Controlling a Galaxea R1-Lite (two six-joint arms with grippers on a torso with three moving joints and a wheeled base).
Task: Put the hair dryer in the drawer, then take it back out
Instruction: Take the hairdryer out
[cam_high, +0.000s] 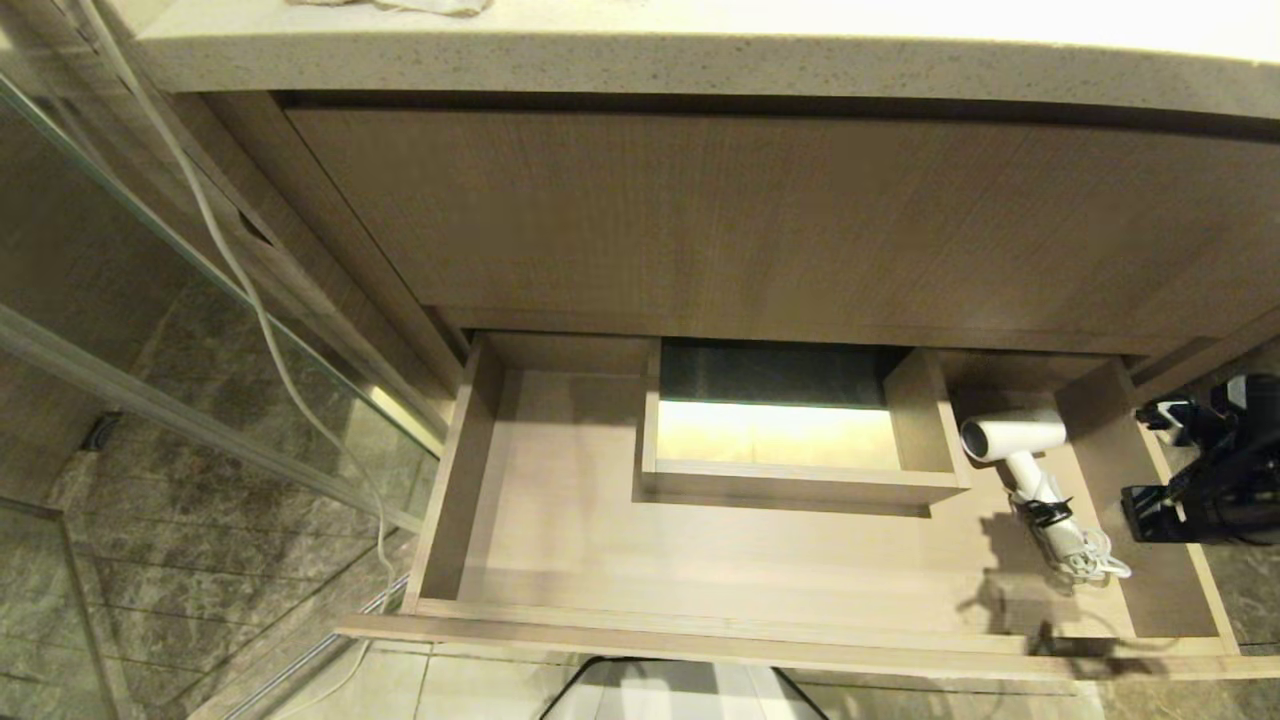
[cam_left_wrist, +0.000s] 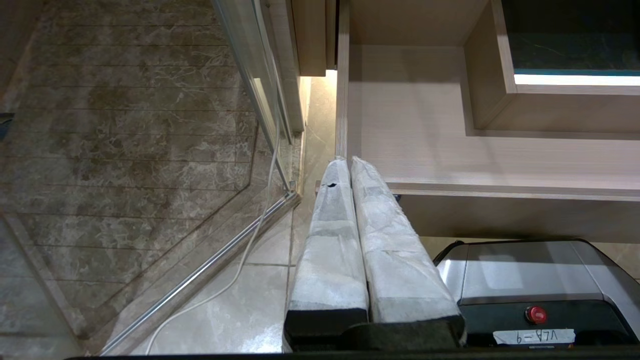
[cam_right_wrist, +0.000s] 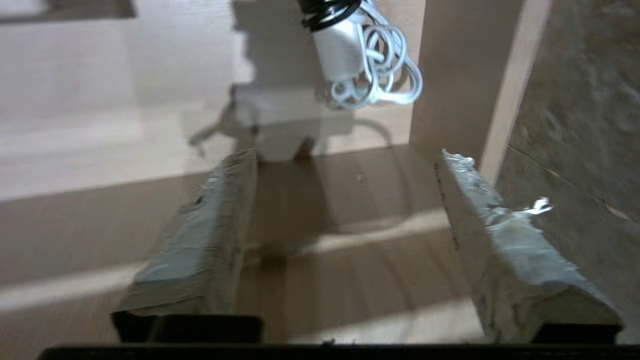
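The drawer (cam_high: 560, 530) stands pulled out wide below the vanity. Inside it, near the right wall, lies the white hair dryer (cam_high: 1020, 445), barrel toward the back and its coiled cord, bound with a black tie, toward the front. My right gripper (cam_high: 1150, 465) hangs at the drawer's right wall, just right of the dryer, open and empty. In the right wrist view the dryer's handle end and cord (cam_right_wrist: 350, 60) lie beyond the right gripper (cam_right_wrist: 347, 157), apart from its spread fingers. My left gripper (cam_left_wrist: 348, 162) is shut and empty by the drawer's left front corner (cam_left_wrist: 342, 145).
A boxed cutout (cam_high: 790, 480) rises at the drawer's mid-back. Above are a taller wood-grain panel (cam_high: 750, 220) and a speckled countertop (cam_high: 700, 55). A glass shower partition (cam_high: 150, 300) and a loose white cable (cam_high: 270, 330) stand left. My base (cam_left_wrist: 525, 280) sits below the drawer front.
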